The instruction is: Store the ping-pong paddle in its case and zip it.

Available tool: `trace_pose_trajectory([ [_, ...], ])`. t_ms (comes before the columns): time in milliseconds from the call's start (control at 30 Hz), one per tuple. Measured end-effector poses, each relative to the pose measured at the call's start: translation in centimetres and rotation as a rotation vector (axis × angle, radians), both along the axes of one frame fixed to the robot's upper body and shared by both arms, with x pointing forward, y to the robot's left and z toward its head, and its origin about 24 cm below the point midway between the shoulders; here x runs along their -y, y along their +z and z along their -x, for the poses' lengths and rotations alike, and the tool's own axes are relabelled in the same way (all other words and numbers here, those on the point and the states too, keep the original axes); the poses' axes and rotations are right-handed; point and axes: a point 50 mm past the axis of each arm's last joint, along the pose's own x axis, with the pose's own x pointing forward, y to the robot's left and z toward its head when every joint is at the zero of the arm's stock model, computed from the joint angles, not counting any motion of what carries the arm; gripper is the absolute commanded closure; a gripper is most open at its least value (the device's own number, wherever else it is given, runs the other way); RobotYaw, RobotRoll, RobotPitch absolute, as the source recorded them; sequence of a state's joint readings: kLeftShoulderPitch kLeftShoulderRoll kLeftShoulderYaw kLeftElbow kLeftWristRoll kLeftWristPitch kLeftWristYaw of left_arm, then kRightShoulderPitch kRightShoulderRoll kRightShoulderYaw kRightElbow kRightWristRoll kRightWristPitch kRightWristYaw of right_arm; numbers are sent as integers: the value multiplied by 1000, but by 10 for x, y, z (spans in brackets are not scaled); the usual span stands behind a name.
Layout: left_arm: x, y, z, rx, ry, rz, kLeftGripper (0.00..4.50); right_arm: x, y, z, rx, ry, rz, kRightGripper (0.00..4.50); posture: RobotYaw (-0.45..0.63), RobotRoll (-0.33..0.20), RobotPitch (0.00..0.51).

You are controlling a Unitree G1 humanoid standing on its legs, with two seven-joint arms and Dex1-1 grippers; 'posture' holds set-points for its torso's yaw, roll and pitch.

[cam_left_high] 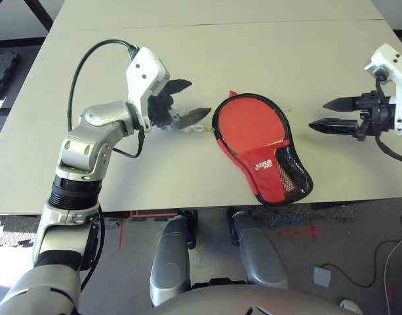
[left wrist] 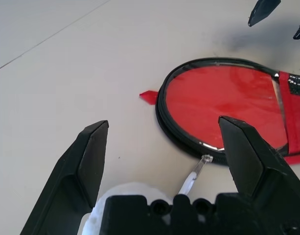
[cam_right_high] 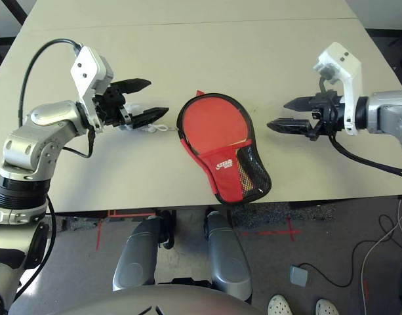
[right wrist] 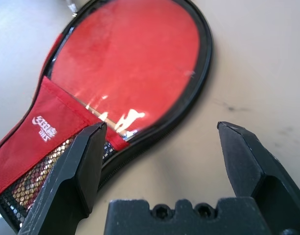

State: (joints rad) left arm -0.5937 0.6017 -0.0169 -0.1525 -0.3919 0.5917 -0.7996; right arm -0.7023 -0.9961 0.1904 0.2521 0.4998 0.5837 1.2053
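Layout of the work surface, as seen from the robot's head. The case [cam_left_high: 269,172] lies flat on the table [cam_left_high: 187,59], near its front edge and between the two claws — the left claw [cam_left_high: 185,103] to its left, the right claw [cam_left_high: 333,115] to its right, both apart from it. The paddle [cam_left_high: 250,125] lies inside the case, its round part in the wide end, which points away from the robot; the case's narrow end points toward the robot. A zipper pull [left wrist: 195,172] — attached at the case's left side — extends toward the left claw. A small white object lies on the table beside that claw.
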Motion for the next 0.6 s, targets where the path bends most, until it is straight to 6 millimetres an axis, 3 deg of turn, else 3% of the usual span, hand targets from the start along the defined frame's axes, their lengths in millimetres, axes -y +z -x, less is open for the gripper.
trace_pose_trajectory([
  [300, -16, 4, 3, -12, 56, -24, 0, -36, -20, -28, 65, 138, -31, 24, 79, 0, 260],
  [600, -20, -4, 7, -71, 72, -17, 0, -46, -38, -35, 75, 156, 19, 24, 83, 0, 266],
])
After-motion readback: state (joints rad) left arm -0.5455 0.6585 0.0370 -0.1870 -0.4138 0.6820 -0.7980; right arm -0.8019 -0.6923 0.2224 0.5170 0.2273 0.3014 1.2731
